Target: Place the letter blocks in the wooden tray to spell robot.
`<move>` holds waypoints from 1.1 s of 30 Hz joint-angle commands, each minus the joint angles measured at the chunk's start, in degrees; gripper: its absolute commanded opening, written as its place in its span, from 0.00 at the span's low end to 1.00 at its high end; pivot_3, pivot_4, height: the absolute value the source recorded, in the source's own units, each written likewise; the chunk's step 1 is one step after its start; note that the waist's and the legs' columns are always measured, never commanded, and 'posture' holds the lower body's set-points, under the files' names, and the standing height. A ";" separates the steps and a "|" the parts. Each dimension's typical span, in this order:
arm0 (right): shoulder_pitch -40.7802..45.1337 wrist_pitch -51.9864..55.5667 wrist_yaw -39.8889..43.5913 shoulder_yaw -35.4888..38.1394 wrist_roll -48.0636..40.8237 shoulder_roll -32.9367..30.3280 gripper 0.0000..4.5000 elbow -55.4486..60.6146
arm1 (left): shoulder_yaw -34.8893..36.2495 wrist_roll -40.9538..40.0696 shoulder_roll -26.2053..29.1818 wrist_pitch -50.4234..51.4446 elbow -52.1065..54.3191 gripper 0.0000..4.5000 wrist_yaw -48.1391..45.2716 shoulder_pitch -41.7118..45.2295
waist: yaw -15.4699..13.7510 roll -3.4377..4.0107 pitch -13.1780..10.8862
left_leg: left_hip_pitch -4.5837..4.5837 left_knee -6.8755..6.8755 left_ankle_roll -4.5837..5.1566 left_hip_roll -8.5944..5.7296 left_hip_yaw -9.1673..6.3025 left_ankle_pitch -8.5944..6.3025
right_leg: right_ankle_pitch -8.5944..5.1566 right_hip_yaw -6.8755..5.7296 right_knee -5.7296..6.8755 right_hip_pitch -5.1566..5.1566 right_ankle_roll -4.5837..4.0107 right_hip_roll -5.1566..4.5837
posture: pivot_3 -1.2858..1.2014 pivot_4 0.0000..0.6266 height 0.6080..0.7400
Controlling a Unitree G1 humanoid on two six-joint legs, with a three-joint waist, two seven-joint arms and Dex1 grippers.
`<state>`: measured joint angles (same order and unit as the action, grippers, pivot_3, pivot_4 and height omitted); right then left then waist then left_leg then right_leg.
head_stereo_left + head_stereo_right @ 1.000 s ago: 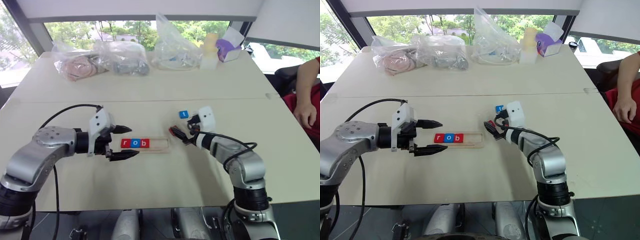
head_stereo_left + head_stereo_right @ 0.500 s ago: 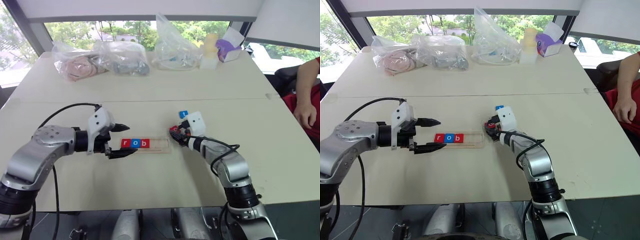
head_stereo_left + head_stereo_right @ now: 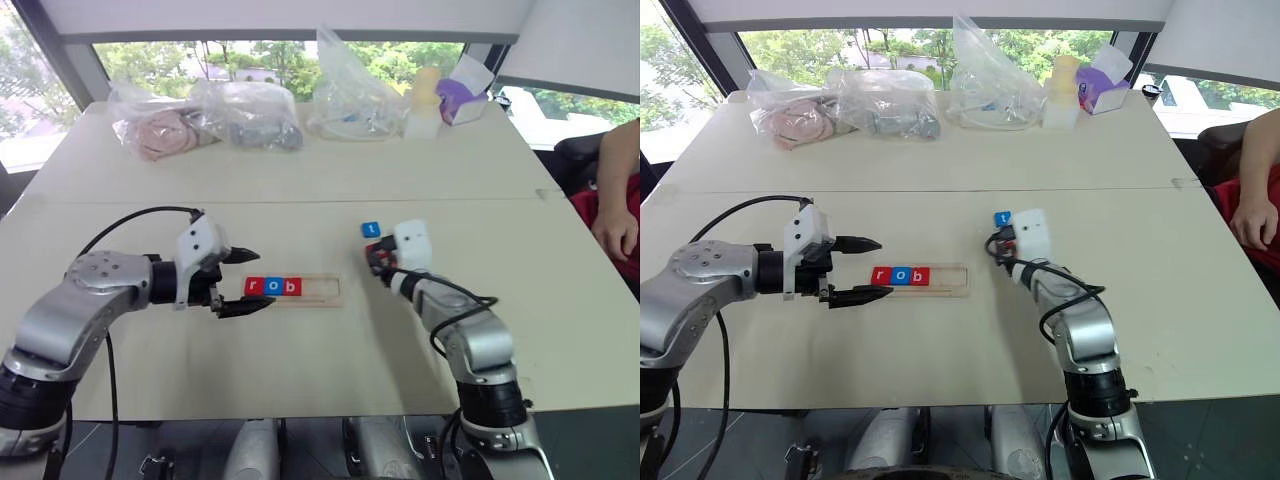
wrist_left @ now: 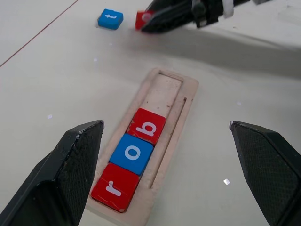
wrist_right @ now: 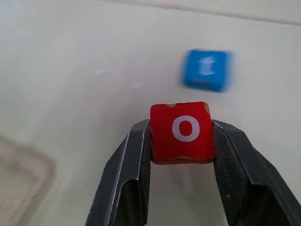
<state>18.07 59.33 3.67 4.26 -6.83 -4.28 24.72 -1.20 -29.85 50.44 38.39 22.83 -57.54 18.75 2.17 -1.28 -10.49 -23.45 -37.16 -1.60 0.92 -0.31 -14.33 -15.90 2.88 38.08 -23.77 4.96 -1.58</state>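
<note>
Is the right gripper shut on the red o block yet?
Yes. The right gripper is shut on the red o block, with a finger pressed against each side.

Right gripper (image 5: 182, 141) clamped on red block with white "o" (image 5: 182, 131), one black finger (image 5: 129, 174) against each side, block centre of frame. Blue block with white "t" (image 5: 206, 69) blurred, upper right, lying flat on pale table (image 5: 84, 70), apart from red block. Rounded corner of wooden tray (image 5: 23, 176) at lower left edge.
</note>
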 commanded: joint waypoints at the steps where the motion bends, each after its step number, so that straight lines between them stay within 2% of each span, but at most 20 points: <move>1: -1.25 10.65 -4.98 6.13 0.33 3.19 0.34 9.71 | -2.36 2.31 -0.29 -3.04 0.89 1.00 -1.21 2.20 | 0.02 0.00 0.00 | 0.00 0.01 0.00 0.00 0.00 0.00 | 0.00 0.00 0.00 0.00 0.00 0.00 | 0.52 0.24 0.96; 5: -1.16 22.09 -7.33 9.10 0.14 8.88 0.34 14.02 | -4.65 3.21 -2.11 -4.22 -1.48 1.00 -2.65 5.81 | 0.26 0.00 0.00 | 0.01 0.00 0.00 0.01 0.02 0.00 | 0.00 0.00 0.00 -0.01 -0.01 0.01 | 0.52 0.24 0.96; 7: -0.53 25.04 -7.91 7.66 0.05 11.28 0.34 15.78 | -6.03 4.46 -2.89 -5.60 -3.74 1.00 -3.75 7.43 | 0.51 0.04 0.00 | 0.05 0.01 0.00 0.02 0.04 0.00 | 0.00 0.01 0.01 -0.01 -0.02 0.07 | 0.52 0.24 0.96; 12: -0.41 27.78 -7.89 6.35 0.47 11.53 0.34 16.32 | -7.35 5.98 -4.02 -7.38 -7.04 1.00 -5.34 9.58 | 0.38 0.06 0.01 | 0.04 0.03 0.00 0.01 0.05 0.00 | -0.01 0.01 0.00 -0.04 -0.02 0.08 | 0.52 0.24 0.96; 17: -2.43 26.08 -7.17 3.86 0.53 9.89 0.34 13.95 | -8.16 6.62 -4.65 -8.02 -8.16 1.00 -6.85 10.44 | 0.35 0.04 0.01 | -0.02 0.03 0.00 -0.02 0.08 0.00 | -0.02 0.01 -0.04 -0.05 0.01 0.01 | 0.52 0.24 0.96; 18: -2.46 26.24 -6.89 3.89 0.37 9.98 0.52 13.86 | -8.24 6.68 -4.67 -7.99 -8.06 1.00 -7.12 10.44 | 0.36 0.04 0.01 | -0.02 0.03 0.00 -0.02 0.07 0.00 | -0.02 0.01 -0.05 -0.04 0.01 0.01 | 0.52 0.24 0.96; 19: -2.46 26.35 -6.73 3.75 0.39 9.77 0.59 13.80 | -8.24 6.65 -4.69 -7.91 -7.93 1.00 -7.34 10.42 | 0.39 0.04 0.01 | -0.02 0.02 0.00 -0.01 0.07 0.00 | -0.02 0.01 -0.05 -0.04 0.01 0.02 | 0.52 0.24 0.96; 22: -1.93 25.66 -6.28 3.91 0.65 8.69 0.92 13.73 | -7.70 6.21 -4.49 -7.45 -7.56 1.00 -7.98 10.25 | 0.38 0.04 0.01 | 0.00 0.02 0.00 0.01 0.04 0.00 | -0.02 0.01 -0.04 -0.04 0.01 0.05 | 0.52 0.24 0.96; 23: -1.70 24.23 -5.77 4.44 0.39 8.33 1.00 13.76 | -7.54 6.18 -4.39 -7.43 -7.54 1.00 -8.15 10.16 | 0.38 0.04 0.01 | 0.00 0.02 0.00 0.01 0.03 0.00 | -0.02 0.01 -0.04 -0.03 0.01 0.05 | 0.52 0.24 0.96; 25: -1.21 20.25 -3.06 5.07 -0.67 5.26 1.00 13.49 | -7.02 5.80 -4.10 -7.28 -7.50 1.00 -8.70 9.95 | 0.27 0.04 0.01 | 0.00 0.01 0.00 0.00 0.04 0.00 | -0.02 0.01 -0.06 -0.02 0.01 0.03 | 0.52 0.24 0.96; 29: 1.33 14.03 8.60 7.00 -6.30 -6.41 1.00 9.65 | -5.50 3.31 -3.04 -5.15 -7.22 1.00 -10.71 10.14 | 0.33 0.03 0.00 | -0.02 0.00 0.00 -0.06 0.11 0.00 | -0.04 0.02 -0.15 0.02 0.05 -0.05 | 0.52 0.24 0.96; 32: 2.40 4.74 25.76 5.89 -11.95 -20.28 1.00 4.47 | -5.34 2.09 -1.98 -4.06 -7.18 1.00 -12.50 10.72 | 0.43 0.05 -0.03 | -0.01 0.01 0.01 -0.05 0.12 0.00 | -0.04 0.02 -0.15 0.02 0.07 0.00 | 0.52 0.24 0.96; 33: 2.21 1.81 28.97 5.28 -12.51 -23.48 1.00 2.93 | -5.40 2.07 -1.85 -4.03 -7.18 1.00 -12.74 10.84 | 0.38 0.05 -0.03 | 0.01 0.03 0.01 -0.03 0.10 0.00 | -0.05 0.01 -0.15 0.03 0.07 0.04 | 0.52 0.24 0.96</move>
<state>19.79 66.63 25.80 9.93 -17.16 -25.23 28.74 -8.10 -26.81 47.77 34.39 14.23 -69.38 28.83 2.55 -1.24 -10.52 -23.44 -37.12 -1.57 0.88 -0.22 -14.34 -15.95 2.87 37.93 -23.72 5.03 -1.51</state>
